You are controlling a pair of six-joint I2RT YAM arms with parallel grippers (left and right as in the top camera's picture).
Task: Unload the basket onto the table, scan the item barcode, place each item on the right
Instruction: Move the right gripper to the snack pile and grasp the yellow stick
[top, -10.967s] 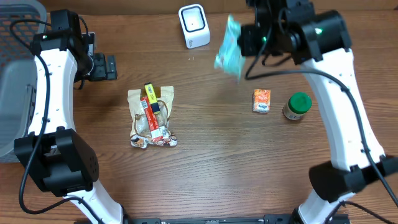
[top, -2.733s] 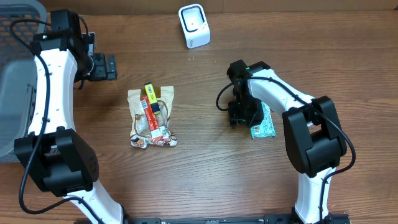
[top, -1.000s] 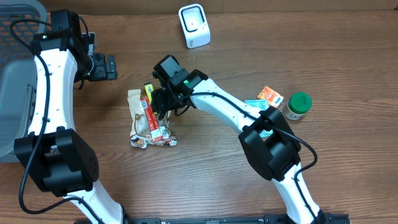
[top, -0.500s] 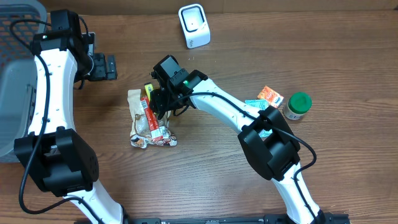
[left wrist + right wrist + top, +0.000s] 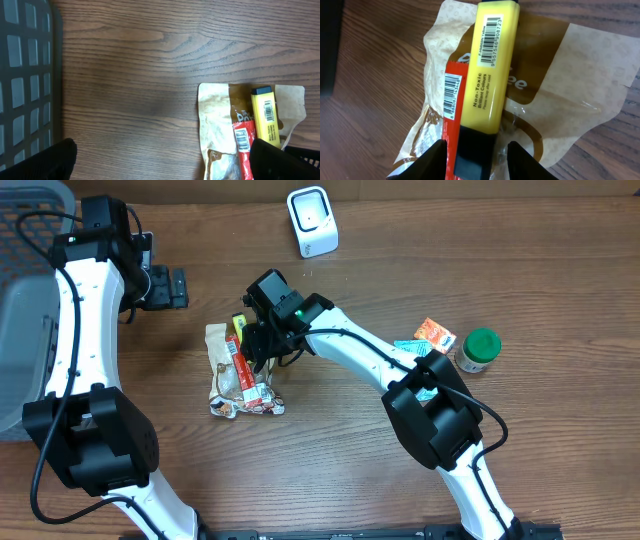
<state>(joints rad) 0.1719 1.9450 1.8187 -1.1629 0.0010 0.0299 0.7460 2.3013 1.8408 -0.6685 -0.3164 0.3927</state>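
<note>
Jaws on the right gripper (image 5: pixel 477 146) are parted, one finger on each side of the black cap end of the yellow plastic highlighter pen (image 5: pixel 487 75), with a thin gap on both sides. I see no contact, nothing gripped.

Left gripper (image 5: pixel 162 145) jaws are spread wide with only bare table between them. It hangs near the grey mesh basket (image 5: pixel 25 75) at the left edge of the brown wood-grain table (image 5: pixel 350 450).

Highlighter lies flat, barcode label facing up. It sits on top of a crinkled tan and brown paper snack bag (image 5: pixel 560 75), and a flat red packet (image 5: pixel 452 115) with its own barcode lies just beside it, touching along one long edge. On the overhead view that pile is left of table centre, under the right wrist.

White box-shaped barcode scanner (image 5: pixel 312 221) stands at the far edge, well apart from the pile.

Out on the right side I see a small orange carton (image 5: pixel 435 333), a teal pouch (image 5: pixel 410 347) partly hidden by the right arm, and a jar with a green lid (image 5: pixel 479 350), all close together.
</note>
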